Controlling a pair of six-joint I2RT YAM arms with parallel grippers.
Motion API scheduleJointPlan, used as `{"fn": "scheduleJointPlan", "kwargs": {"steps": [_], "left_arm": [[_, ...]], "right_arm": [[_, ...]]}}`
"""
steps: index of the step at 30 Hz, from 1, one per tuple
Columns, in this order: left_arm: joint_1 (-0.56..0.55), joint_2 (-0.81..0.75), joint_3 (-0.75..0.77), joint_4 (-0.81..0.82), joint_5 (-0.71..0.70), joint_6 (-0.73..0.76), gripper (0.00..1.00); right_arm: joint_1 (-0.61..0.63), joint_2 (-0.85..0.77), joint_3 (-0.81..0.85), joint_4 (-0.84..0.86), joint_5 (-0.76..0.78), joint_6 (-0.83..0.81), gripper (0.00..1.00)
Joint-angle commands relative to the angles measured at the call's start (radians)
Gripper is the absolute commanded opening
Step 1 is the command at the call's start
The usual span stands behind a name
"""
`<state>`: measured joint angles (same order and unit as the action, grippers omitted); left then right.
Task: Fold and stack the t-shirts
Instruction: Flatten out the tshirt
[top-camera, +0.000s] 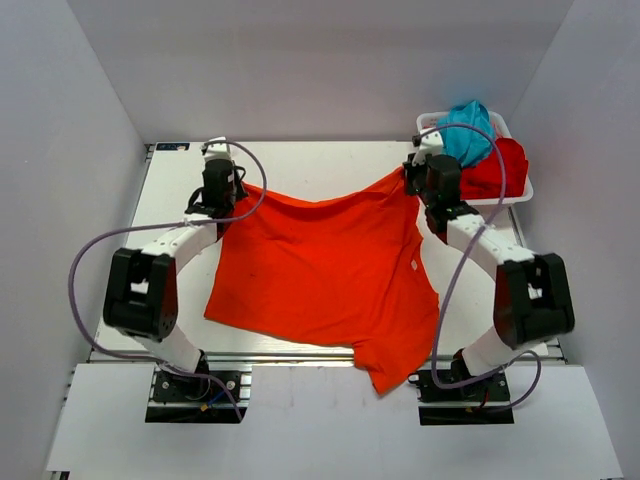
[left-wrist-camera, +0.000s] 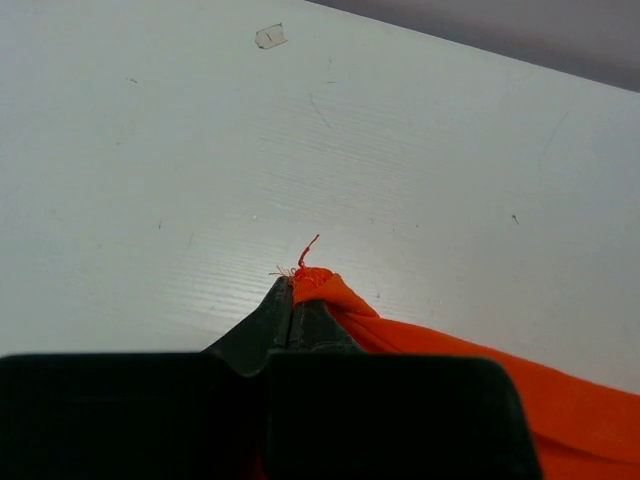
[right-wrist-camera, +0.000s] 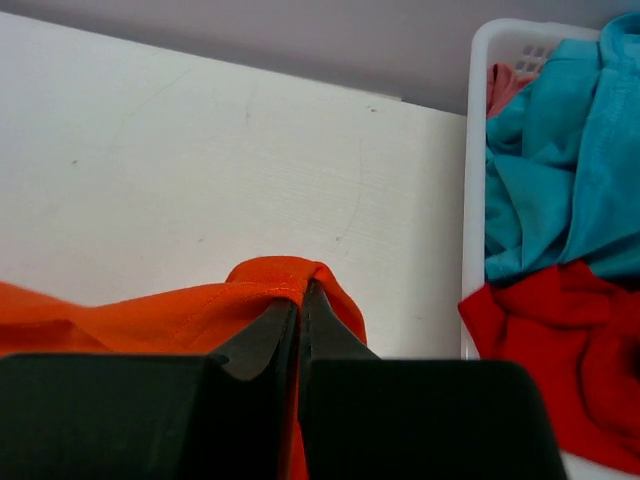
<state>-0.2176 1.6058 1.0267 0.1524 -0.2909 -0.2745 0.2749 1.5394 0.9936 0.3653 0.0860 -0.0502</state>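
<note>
Shirt in work: the bright orange-red fabric t-shirt (top-camera: 320, 270) lies spread over the middle of the white table (top-camera: 320, 160). Its far edge is strung between the two arms and dips a little in the middle.
Near side: one part of it, a sleeve by the look of it, hangs over the table's near edge between the arm bases, closer to the right one.
Tag: a small white tag (top-camera: 413, 266) shows on the cloth toward its right side.
Left claw: the left gripper (left-wrist-camera: 291, 295) is clenched on the shirt's far left corner. Its black fingers meet, well above the tabletop, with a bunched tip of orange cloth poking out past them.
Thread: a loose orange thread (left-wrist-camera: 308, 248) curls up from that pinched tip.
Right claw: the right gripper (right-wrist-camera: 301, 300) is clenched on the far right corner, near the basket. A fold of orange cloth wraps over its closed fingertips.
Basket: a small white plastic basket (right-wrist-camera: 470, 150) sits at the table's far right corner.
Other shirts: a crumpled teal-blue t-shirt (top-camera: 468, 135) fills the basket's far part. A deeper red t-shirt (top-camera: 500, 165) is bunched against it on the near side. Both are unfolded.
Tape: a small pale scrap of tape (left-wrist-camera: 270, 37) is on the bare table, well beyond the left claw.
</note>
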Motion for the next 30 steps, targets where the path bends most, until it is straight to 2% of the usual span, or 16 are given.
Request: {"fn": "scheduleJointPlan", "kwargs": {"steps": [1, 7, 8, 9, 10, 11, 12, 13, 14, 16, 18, 24, 27, 28, 30], "left_arm": [[0.006, 0.086, 0.096, 0.006, -0.070, -0.015, 0.00], [0.015, 0.362, 0.346, -0.114, -0.138, -0.040, 0.00], [0.015, 0.394, 0.424, -0.158, -0.139, -0.051, 0.00], [0.024, 0.425, 0.465, -0.181, -0.139, -0.069, 0.10], [0.024, 0.454, 0.549, -0.203, -0.139, -0.069, 0.33], [0.036, 0.511, 0.596, -0.227, -0.139, -0.084, 0.62], [0.037, 0.535, 0.645, -0.300, -0.151, -0.097, 0.99], [0.046, 0.554, 0.738, -0.336, -0.151, -0.097, 1.00], [0.046, 0.580, 0.780, -0.368, -0.151, -0.107, 1.00], [0.055, 0.580, 0.846, -0.430, -0.151, -0.107, 1.00], [0.055, 0.556, 0.846, -0.439, -0.140, -0.098, 1.00], [0.041, 0.355, 0.650, -0.387, -0.013, -0.053, 1.00], [0.020, 0.313, 0.537, -0.366, 0.129, -0.032, 1.00], [0.020, 0.313, 0.523, -0.375, 0.222, -0.032, 1.00], [0.008, 0.313, 0.474, -0.385, 0.269, -0.032, 1.00]], "right_arm": [[-0.003, 0.092, 0.144, 0.012, 0.069, 0.015, 0.00], [-0.003, 0.391, 0.491, -0.218, 0.139, 0.088, 0.01], [-0.003, 0.457, 0.576, -0.289, 0.136, 0.099, 0.09], [-0.003, 0.487, 0.670, -0.317, 0.139, 0.104, 0.17], [-0.002, 0.584, 0.765, -0.339, 0.141, 0.099, 0.29], [-0.002, 0.614, 0.819, -0.397, 0.144, 0.101, 0.49], [0.003, 0.645, 0.873, -0.463, 0.147, 0.101, 0.62], [0.000, 0.713, 1.025, -0.518, 0.152, 0.105, 0.80], [-0.002, 0.725, 1.063, -0.566, 0.152, 0.105, 0.90], [0.004, 0.716, 1.105, -0.591, 0.144, 0.098, 0.90], [0.001, 0.635, 1.043, -0.571, 0.127, 0.101, 0.90], [0.000, 0.441, 0.804, -0.618, 0.012, 0.168, 0.90], [0.004, 0.352, 0.702, -0.693, -0.017, 0.220, 0.90], [0.001, 0.340, 0.680, -0.728, -0.020, 0.233, 0.90], [0.000, 0.305, 0.590, -0.749, -0.026, 0.263, 0.90]]}}
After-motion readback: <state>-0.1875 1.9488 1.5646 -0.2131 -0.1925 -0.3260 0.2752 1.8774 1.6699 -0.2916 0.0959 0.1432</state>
